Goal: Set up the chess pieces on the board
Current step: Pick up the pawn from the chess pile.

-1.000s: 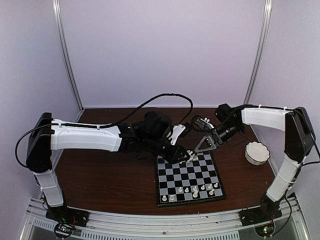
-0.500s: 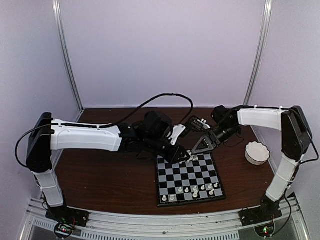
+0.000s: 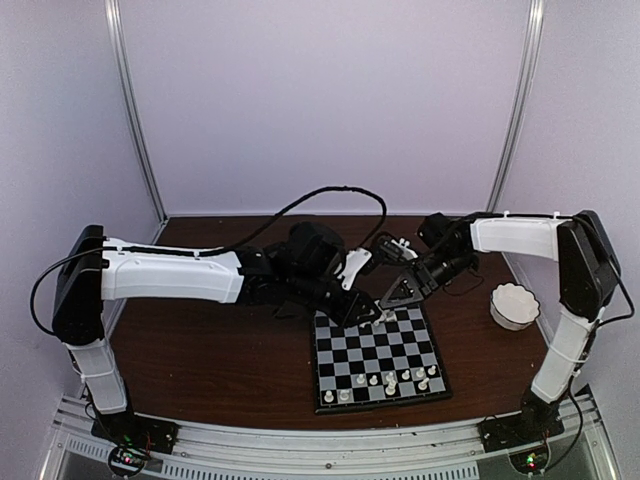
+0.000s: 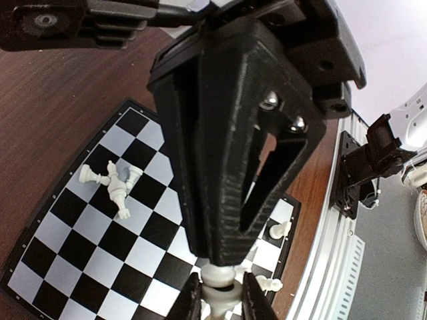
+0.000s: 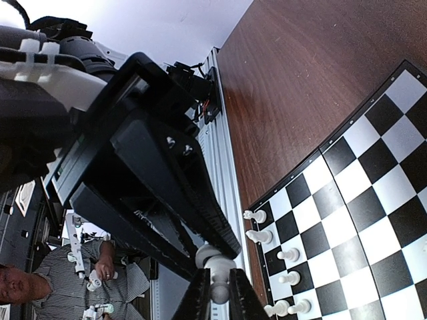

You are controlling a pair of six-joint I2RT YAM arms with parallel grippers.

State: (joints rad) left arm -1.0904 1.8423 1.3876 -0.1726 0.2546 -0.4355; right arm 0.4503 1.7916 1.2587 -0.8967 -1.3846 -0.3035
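White plastic piece [image 4: 219, 285] is pinched w/ both claws on it: left claw [image 4: 220, 303] is closed on it, and right claw [image 5: 217, 297] is closed on it from the opp. side. The tips nearly meet, just above the far edge of the board [image 3: 345, 352]. Near the claws, approx. three pieces [image 4: 115, 187] lie toppled on the checks. A standing row [image 3: 390, 378] is well nearside of them. Bowl [image 3: 514, 292] sits well right of the right claw. Risk, IMO: double grip. If either arm pulls before the other lets go, the piece could twist, pop out & knock the ones below. Surface: dark wood table [image 3: 220, 350]. Room: pale lilac walls, metal posts behind.
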